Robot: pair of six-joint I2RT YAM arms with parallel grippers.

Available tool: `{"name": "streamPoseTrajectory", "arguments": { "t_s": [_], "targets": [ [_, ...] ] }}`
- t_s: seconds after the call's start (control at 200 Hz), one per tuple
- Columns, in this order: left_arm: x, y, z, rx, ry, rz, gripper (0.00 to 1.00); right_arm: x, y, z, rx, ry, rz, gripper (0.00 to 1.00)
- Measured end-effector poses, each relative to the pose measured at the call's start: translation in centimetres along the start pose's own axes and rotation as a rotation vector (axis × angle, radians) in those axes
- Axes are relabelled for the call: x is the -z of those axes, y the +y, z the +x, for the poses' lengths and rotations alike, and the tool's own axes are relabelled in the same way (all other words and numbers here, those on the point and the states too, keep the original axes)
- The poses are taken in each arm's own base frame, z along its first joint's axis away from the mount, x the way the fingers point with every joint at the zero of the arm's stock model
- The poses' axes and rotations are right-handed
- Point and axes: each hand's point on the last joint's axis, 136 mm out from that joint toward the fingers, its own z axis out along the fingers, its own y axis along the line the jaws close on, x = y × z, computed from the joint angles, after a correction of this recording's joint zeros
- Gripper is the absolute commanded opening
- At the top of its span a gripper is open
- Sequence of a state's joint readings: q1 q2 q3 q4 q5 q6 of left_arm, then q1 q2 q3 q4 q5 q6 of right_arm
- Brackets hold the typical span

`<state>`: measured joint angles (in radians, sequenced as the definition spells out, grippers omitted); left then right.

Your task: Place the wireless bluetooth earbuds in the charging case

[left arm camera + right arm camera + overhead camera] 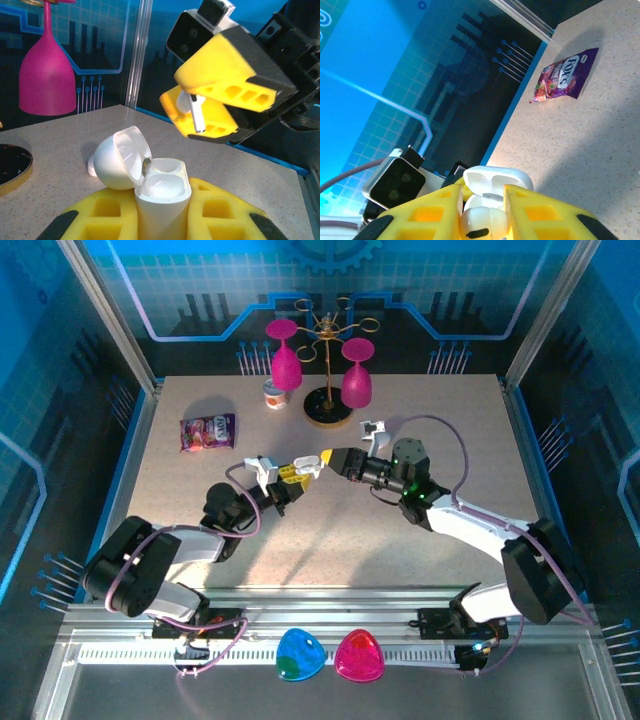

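Spreads across the whole scene as a speckled beige table (170, 490). Stands at its far edge as a gold rack (329, 412), two pink glasses (284, 360) hanging upside down from the arms. Meet over the table's middle as left gripper (290, 472) and right gripper (325, 457), yellow tips close together. Lies flat well to the left as a purple candy bag (207, 431); sits just left of the rack's base as a small cup (275, 395). Stands upright as the white charging case (161, 210), clamped between the left gripper's fingers (100, 215), lid (122, 157) flipped open to one side. Hangs just above the open case as one white earbud (192, 107), pinched stem-down between the right gripper's fingers (225, 65), not touching the case
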<state>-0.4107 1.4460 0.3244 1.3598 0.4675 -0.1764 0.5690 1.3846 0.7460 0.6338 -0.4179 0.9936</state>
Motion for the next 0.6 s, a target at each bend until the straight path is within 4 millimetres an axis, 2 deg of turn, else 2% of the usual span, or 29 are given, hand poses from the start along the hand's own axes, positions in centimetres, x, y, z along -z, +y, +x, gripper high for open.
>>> {"name": "streamPoseTrajectory", "arguments": {
  "t_s": [0.135, 0.285, 0.6],
  "targets": [
    [-0.2, -0.2, 0.4, 0.005, 0.009, 0.004, 0.05, -0.4, 0.0, 0.9, 0.042, 0.021, 0.040, 0.25],
    [-0.3, -0.6, 0.6, 0.007, 0.012, 0.015, 0.05, -1.4, 1.4, 1.7, 0.126, 0.039, 0.058, 0.25],
    [-0.4, -0.8, 0.6, 0.009, 0.011, 0.013, 0.06, -3.0, 2.5, 1.6, 0.253, 0.026, 0.100, 0.25]
  ]
}}
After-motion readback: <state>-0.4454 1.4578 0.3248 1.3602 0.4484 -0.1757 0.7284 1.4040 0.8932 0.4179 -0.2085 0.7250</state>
